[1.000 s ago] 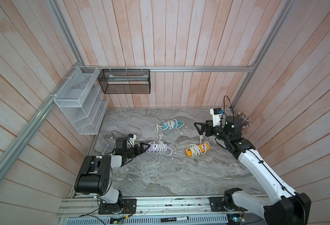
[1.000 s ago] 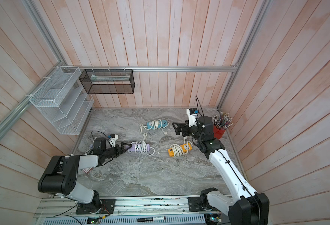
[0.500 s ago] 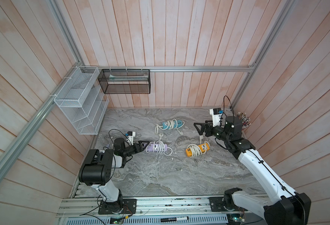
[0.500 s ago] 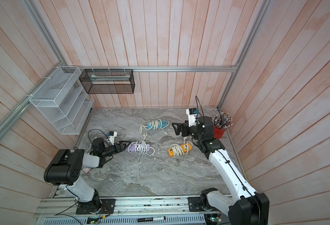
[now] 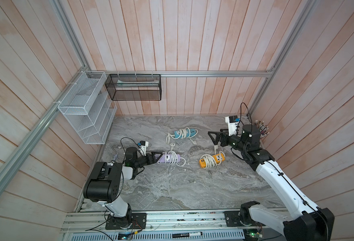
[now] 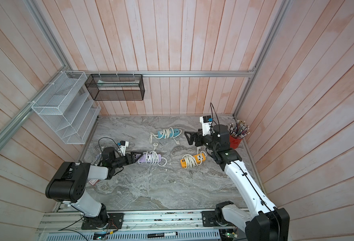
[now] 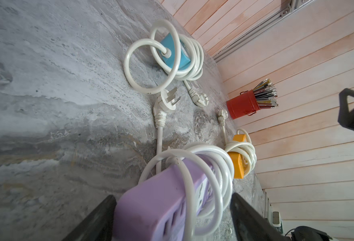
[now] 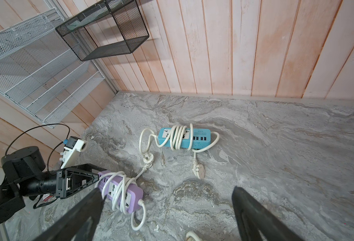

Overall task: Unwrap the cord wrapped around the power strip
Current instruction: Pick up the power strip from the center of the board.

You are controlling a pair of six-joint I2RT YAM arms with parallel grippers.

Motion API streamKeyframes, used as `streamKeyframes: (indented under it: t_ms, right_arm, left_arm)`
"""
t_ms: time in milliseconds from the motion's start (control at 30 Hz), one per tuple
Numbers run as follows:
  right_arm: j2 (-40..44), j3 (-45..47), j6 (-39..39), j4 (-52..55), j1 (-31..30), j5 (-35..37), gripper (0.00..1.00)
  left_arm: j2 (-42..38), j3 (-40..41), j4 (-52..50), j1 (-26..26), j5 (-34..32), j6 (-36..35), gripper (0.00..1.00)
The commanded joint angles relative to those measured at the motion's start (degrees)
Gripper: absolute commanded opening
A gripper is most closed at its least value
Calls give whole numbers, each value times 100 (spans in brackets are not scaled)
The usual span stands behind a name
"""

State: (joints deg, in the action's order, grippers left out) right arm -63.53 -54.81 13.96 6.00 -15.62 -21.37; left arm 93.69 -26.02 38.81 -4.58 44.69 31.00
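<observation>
Marbled worktop point(image 5: 172, 187): the purple power strip point(image 5: 165, 159) lies lengthwise straight ahead of my left end effector point(image 5: 159, 157), jaws spread astride its near end; my right end effector point(image 5: 212, 138), also spread, hovers farther off.

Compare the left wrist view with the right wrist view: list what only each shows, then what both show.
Left wrist only: the orange strip and red pen cup. Right wrist only: the black basket and white rack on the walls. Both: the purple strip and blue strip, each wrapped in white cord, on the table.
</observation>
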Motion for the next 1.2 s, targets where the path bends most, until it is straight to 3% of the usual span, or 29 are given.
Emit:
streamKeyframes:
  t_ms: [0,367,567,700,900,1000,1100,1167]
  right_arm:
    - [84,-152,53,-97,-29,-105,99]
    - [96,-104,92,-208,-29,-215,99]
    - [141,-107,76,-163,-29,-217,99]
    - [183,-109,55,-124,-29,-176,99]
    - [218,-63,46,-113,-29,-152,99]
    - [218,-40,46,-128,-29,-147,99]
    - [209,-9,79,-187,-29,-152,99]
    - [192,13,92,-221,-29,-175,99]
  left_arm:
    - [-155,68,-365,-76,-339,-171,86]
    - [-280,130,-569,-208,-831,-85,88]
    - [-35,77,47,-293,-733,130,85]
    - [350,38,775,-290,-207,403,68]
    - [636,215,1533,-302,90,686,62]
    - [576,268,1498,-299,91,611,52]
    - [495,254,1420,-303,113,575,32]
    - [474,203,1314,-300,120,526,11]
